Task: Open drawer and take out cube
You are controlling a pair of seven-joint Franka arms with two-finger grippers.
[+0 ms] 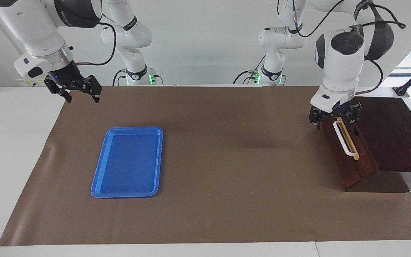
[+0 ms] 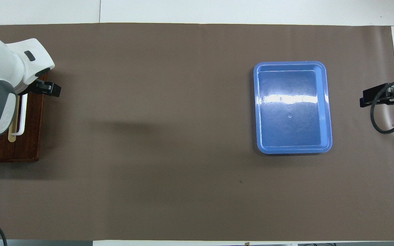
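- The left gripper is down at the drawer, at the upper end of its white handle; its fingers are apart, not closed on the bar.
- The drawer sits in the dark wooden box at the left arm's end of the table and looks shut, its front flush with the box and no pale interior showing.
- The cube is not visible in either view; presumably it is inside the shut drawer.
- The right gripper hangs in the air over the table's edge at the right arm's end, fingers apart and holding nothing; this arm waits.
- A blue tray lies on the brown mat toward the right arm's end, with nothing in it.
- Step in hand, as I judge it: step 1, taking hold of the handle. Nothing is opened yet.
- The next move calls for a firm hold on the bar, then a straight pull out from the box toward the table's middle, far enough to expose the cube.
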